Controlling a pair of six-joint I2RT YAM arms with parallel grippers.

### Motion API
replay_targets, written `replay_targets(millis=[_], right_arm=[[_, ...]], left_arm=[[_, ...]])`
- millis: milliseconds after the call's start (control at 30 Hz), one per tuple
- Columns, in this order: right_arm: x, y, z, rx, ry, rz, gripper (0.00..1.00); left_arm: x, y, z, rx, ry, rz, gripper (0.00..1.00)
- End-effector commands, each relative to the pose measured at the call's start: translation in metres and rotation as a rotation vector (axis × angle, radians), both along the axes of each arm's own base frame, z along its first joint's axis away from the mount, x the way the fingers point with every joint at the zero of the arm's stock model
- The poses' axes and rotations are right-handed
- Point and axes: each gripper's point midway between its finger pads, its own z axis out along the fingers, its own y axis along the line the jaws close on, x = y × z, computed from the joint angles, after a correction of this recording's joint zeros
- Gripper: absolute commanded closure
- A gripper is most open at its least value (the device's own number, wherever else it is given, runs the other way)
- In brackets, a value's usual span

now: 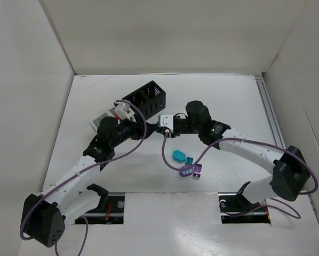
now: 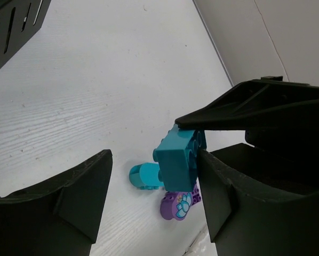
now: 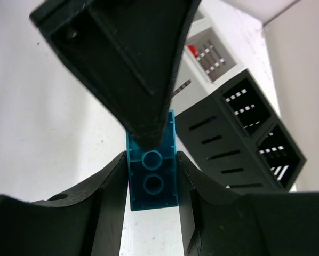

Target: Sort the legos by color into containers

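Note:
My right gripper (image 3: 151,162) is shut on a teal brick (image 3: 152,181), held above the table near the middle (image 1: 160,129). My left gripper (image 2: 154,157) is open around the same brick (image 2: 178,157); its right finger (image 2: 239,197) is against the brick, while its left finger (image 2: 69,197) stands well apart. One left finger crosses the top of the right wrist view (image 3: 127,64). The black container (image 1: 144,97) stands just behind. The white container (image 1: 103,118) is mostly hidden by my left arm; something red (image 3: 192,50) lies in it.
Below the grippers lie a teal oval piece (image 1: 178,156), a small teal brick (image 1: 188,159), a purple oval piece (image 1: 188,172) with a flower print (image 2: 178,205) and a lavender brick (image 1: 198,170). White walls enclose the table on three sides.

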Motion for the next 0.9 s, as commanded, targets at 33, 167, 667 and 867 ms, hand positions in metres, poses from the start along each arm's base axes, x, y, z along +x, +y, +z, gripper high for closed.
replay_targets(millis=[33,167,667,867], right_arm=[[-0.003,0.011,0.051,0.135,-0.090,-0.002,0.75],[-0.009,0.014,0.060,0.160,-0.099,0.014,0.75],[0.003,0.008,0.063,0.157,-0.111,-0.062,0.39],[0.023,-0.006,0.057,0.163,-0.053,-0.140,0.00]], left_arm=[[-0.003,-0.007,0.034,-0.050,-0.098,-0.046,0.40],[-0.004,-0.009,0.030,-0.050,-0.091,-0.062,0.51],[0.002,-0.004,0.056,-0.069,-0.130,-0.010,1.00],[0.034,0.012,0.055,0.026,-0.097,0.145,1.00]])
